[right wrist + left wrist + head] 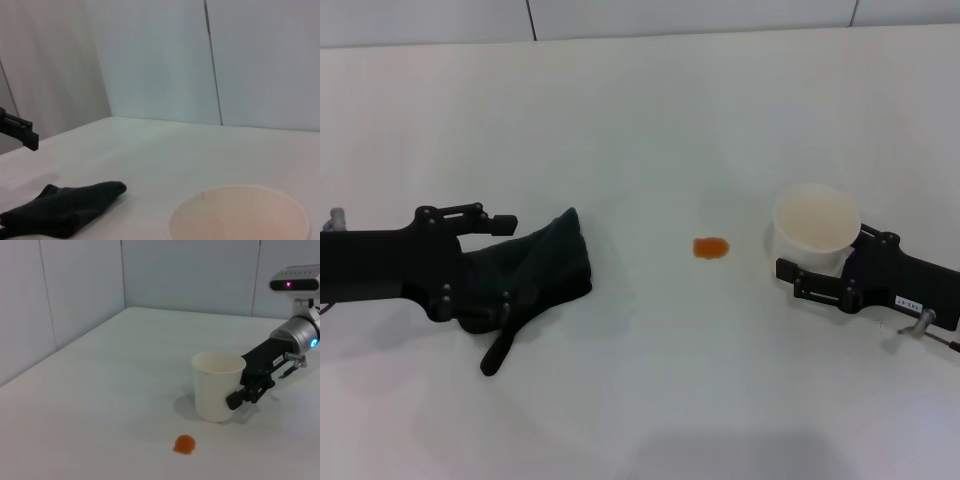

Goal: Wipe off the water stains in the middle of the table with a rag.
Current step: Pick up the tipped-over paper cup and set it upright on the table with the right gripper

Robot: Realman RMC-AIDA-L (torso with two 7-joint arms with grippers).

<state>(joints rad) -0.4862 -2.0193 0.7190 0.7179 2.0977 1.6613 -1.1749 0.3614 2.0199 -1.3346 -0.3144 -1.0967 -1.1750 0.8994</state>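
Here the rag (535, 268) lies below the left pincer's (505, 262) spread fingers.

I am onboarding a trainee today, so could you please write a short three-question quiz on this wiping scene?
1. True or false: the rag already covers the orange stain.
2. Which gripper is at the white cup? A) left B) right C) neither
3. Fill in: the stain lies on the table between the rag and the ____.

Key:
1. False; the stain lies bare, apart from the rag at the left gripper.
2. B; the right gripper has fingers on both sides of the cup.
3. cup
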